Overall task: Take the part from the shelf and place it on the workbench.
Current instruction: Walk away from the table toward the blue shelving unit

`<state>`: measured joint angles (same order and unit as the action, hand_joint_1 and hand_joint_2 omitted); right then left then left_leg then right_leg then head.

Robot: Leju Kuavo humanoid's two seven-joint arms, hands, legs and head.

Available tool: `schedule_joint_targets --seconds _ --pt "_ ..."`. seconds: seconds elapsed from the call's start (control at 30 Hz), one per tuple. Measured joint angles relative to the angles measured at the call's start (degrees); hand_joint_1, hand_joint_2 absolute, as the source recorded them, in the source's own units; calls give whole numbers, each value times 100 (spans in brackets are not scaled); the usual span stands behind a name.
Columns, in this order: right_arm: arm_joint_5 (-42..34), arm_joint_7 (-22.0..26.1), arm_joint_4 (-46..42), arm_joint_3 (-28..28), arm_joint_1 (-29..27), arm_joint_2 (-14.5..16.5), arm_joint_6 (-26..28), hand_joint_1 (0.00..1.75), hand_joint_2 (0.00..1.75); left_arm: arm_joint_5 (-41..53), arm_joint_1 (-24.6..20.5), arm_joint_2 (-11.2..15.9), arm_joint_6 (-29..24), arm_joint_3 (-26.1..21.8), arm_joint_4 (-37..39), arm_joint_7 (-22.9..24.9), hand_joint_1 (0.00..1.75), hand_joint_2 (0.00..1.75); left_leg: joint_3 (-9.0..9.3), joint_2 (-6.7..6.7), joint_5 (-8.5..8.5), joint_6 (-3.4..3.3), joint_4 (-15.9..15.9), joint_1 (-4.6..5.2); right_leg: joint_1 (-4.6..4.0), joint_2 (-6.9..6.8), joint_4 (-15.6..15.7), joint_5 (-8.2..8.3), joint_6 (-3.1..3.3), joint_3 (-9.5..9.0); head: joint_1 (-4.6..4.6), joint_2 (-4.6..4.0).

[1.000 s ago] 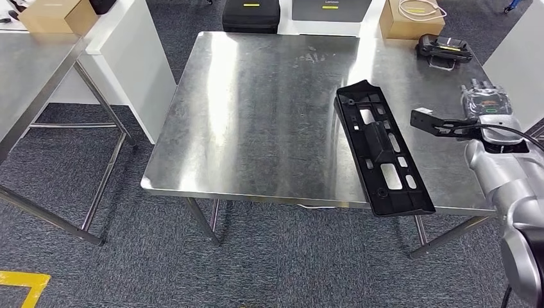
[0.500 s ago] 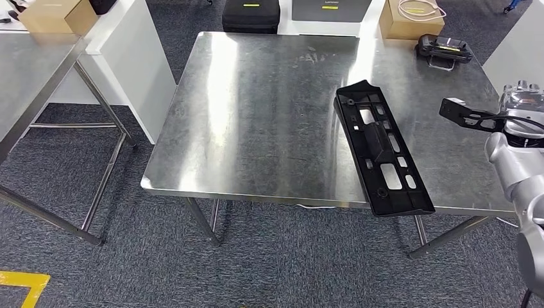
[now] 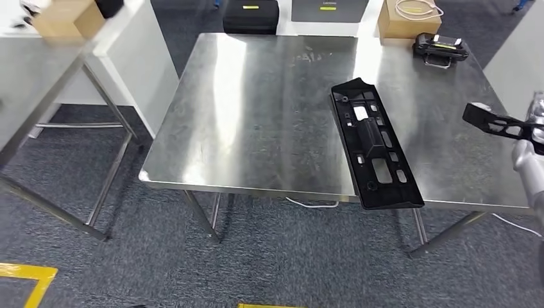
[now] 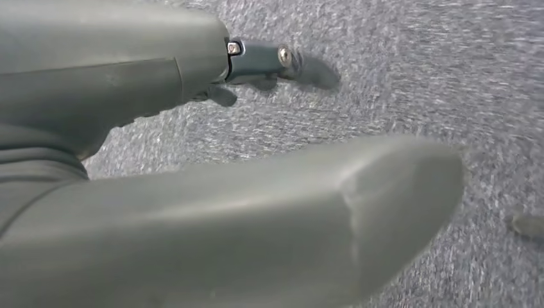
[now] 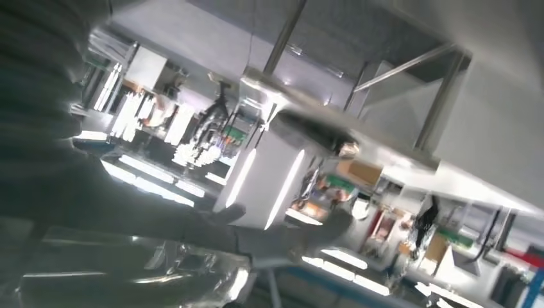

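Observation:
The long black plastic part (image 3: pixel 374 146) lies flat on the steel workbench (image 3: pixel 256 115), toward its right side, with its near end slightly past the front edge. My right arm comes in at the right border. Its black wrist bracket (image 3: pixel 497 120) hangs over the table's right edge, well apart from the part, and a sliver of the right hand (image 3: pixel 537 108) shows at the frame edge. In the blurred right wrist view the right hand's thumb (image 5: pixel 282 234) stretches out with nothing against it. My left hand (image 4: pixel 244 192) hangs over grey carpet, fingers apart, holding nothing.
A black device with a yellow label (image 3: pixel 439 46) sits at the workbench's far right corner. Behind the bench are a black case (image 3: pixel 251 14) and a cardboard box (image 3: pixel 408 18). A second steel table (image 3: pixel 38 90) and a white cabinet (image 3: pixel 138 58) stand to the left.
My right arm has drawn back to the right, away from the part, until the hand is almost out of the head view. The camera has shifted slightly. The part stays put.

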<state>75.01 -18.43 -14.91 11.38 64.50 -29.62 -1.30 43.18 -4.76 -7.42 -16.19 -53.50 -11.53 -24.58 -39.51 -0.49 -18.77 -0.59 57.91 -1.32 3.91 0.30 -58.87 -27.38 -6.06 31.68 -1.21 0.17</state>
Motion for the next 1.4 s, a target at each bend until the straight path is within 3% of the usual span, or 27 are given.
schedule_joint_targets --seconds 0.07,0.1,0.2,0.27,0.3,0.33,0.4,0.43,0.47,0.5,0.6,0.63,0.67,0.73,0.8,0.87,0.9,0.93,0.97,1.07,1.1,1.17,1.23,1.27,1.3,1.37,1.4 --pt "9 2 5 -4 -40 12 1 0 175 11 5 -1 -13 2 2 3 0 0 -93 5 -48 45 104 -17 44 9 -85 -14 122 127 -42 0" --pt "14 2 6 -4 -49 16 1 0 175 12 9 1 -16 2 2 3 0 0 -163 23 -189 64 233 -30 31 5 -108 14 177 185 -58 0" --pt "30 2 8 -4 -43 -5 1 0 175 16 12 -2 -11 2 2 -1 0 0 -493 60 -964 72 1263 -34 -66 0 -112 125 333 320 -85 0" --pt "33 2 9 -4 -48 -15 1 0 175 18 11 -5 -5 2 2 -5 0 0 -567 59 -1244 -6 1827 3 -173 1 -112 191 395 401 -92 0" --pt "33 2 9 -4 -50 -20 1 0 175 18 10 -9 -4 2 2 -5 0 0 -454 56 -1246 -94 1813 45 -238 3 -112 226 422 440 -92 0" --pt "33 2 9 -4 -46 -28 1 0 175 18 8 -13 -4 3 2 -5 0 0 -231 47 -1177 -224 1581 112 -310 8 -110 260 449 477 -95 0" --pt "35 2 12 -5 -43 -42 0 0 175 18 -4 22 -4 5 -14 -7 0 0 336 2 -1050 -625 842 303 -381 12 -90 327 492 522 -52 0" --pt "35 2 18 -7 -43 -45 0 0 175 22 -7 41 -7 8 -25 -13 0 0 528 -7 -990 -799 574 390 -372 6 -61 360 489 513 -11 0" --pt "37 2 25 -7 -49 -40 -1 0 175 25 -10 59 -11 9 -35 -17 0 0 633 -15 -946 -905 410 463 -338 -3 -27 393 465 493 24 0" --pt "37 6 32 -7 -60 -33 -2 0 175 26 -14 69 -14 11 -43 -21 0 0 662 -6 -891 -934 337 510 -309 -10 23 433 419 469 45 0" --pt "44 20 33 -9 -115 -70 3 0 175 20 -37 70 -14 16 -46 -28 0 0 828 49 -544 -950 -216 521 -302 -18 129 488 369 493 9 0" --pt "48 20 33 -13 -107 -98 4 0 175 19 -42 61 -11 17 -46 -31 0 0 859 66 -422 -977 -391 482 -316 -15 32 388 387 558 9 0" --pt "52 20 36 -17 -85 -120 4 0 175 20 -45 49 -7 19 -46 -32 0 0 839 70 -333 -961 -470 445 -307 -12 -192 216 398 650 16 0" --pt "56 20 40 -27 -66 -152 -4 0 175 20 -46 5 -1 20 -41 -32 0 0 732 81 -226 -886 -503 376 -260 -4 -804 -121 346 847 18 0" --pt "59 20 43 -30 -84 -162 -13 0 175 20 -46 -48 4 21 -31 -32 0 0 590 87 -152 -744 -468 288 -163 -11 -1087 -155 157 849 19 0" --pt "62 21 45 -30 -86 -162 -19 0 175 20 -46 -85 3 21 -26 -31 0 0 386 98 -117 -574 -317 167 -28 -35 -597 47 -123 467 21 0" --pt "69 21 48 -30 -73 -151 -28 0 175 20 -47 -75 0 20 -33 -30 0 0 256 102 -122 -485 -198 126 -17 -32 -295 88 -208 250 43 0" --pt "76 21 51 -31 -69 -140 -40 0 175 19 -46 -68 -4 20 -37 -30 0 0 149 103 -138 -407 -77 117 -13 -20 -84 95 -237 110 60 0" --pt "84 21 54 -31 -71 -127 -54 0 175 18 -43 -59 -9 19 -38 -31 0 0 61 100 -155 -346 37 127 -13 -3 -9 27 -192 61 73 0" --pt "97 24 64 -31 -124 -76 -73 0 175 11 -31 -47 -16 19 -27 -32 0 0 -73 87 -171 -233 215 139 25 17 -144 -49 64 188 33 0" --pt "100 22 69 -30 -137 -56 -76 0 175 8 -29 -42 -17 18 -27 -32 0 0 -118 87 -250 -194 294 124 24 14 -172 -30 136 235 16 0" --pt "108 13 74 -31 -138 -30 -75 0 175 3 -27 -41 -22 17 -27 -39 0 0 -280 89 -624 -123 724 91 3 11 -184 25 258 304 5 0" --pt "125 -5 74 -32 -159 -13 -46 0 175 3 -25 -45 -25 17 -26 -70 0 0 -503 90 -1072 -94 1462 77 -37 8 -183 75 322 352 -3 0" --pt "133 -13 74 -32 -177 -4 -25 0 175 3 -25 -48 -25 17 -25 -89 0 0 -563 89 -1194 -109 1743 77 -70 8 -184 97 340 378 -6 0" --pt "142 -16 74 -32 -197 2 -9 0 175 3 -24 -51 -28 17 -25 -103 0 0 -529 86 -1210 -149 1824 84 -109 8 -184 118 355 400 -7 0" --pt "160 -17 73 -32 -215 8 2 0 175 2 -25 -54 -39 17 -25 -114 0 0 -147 63 -1016 -324 1364 138 -198 15 -179 162 380 435 -7 0" --pt "170 -17 73 -32 -224 13 2 0 175 2 -27 -36 -47 16 -30 -114 0 0 107 45 -937 -462 989 179 -212 14 -170 184 388 440 8 0"
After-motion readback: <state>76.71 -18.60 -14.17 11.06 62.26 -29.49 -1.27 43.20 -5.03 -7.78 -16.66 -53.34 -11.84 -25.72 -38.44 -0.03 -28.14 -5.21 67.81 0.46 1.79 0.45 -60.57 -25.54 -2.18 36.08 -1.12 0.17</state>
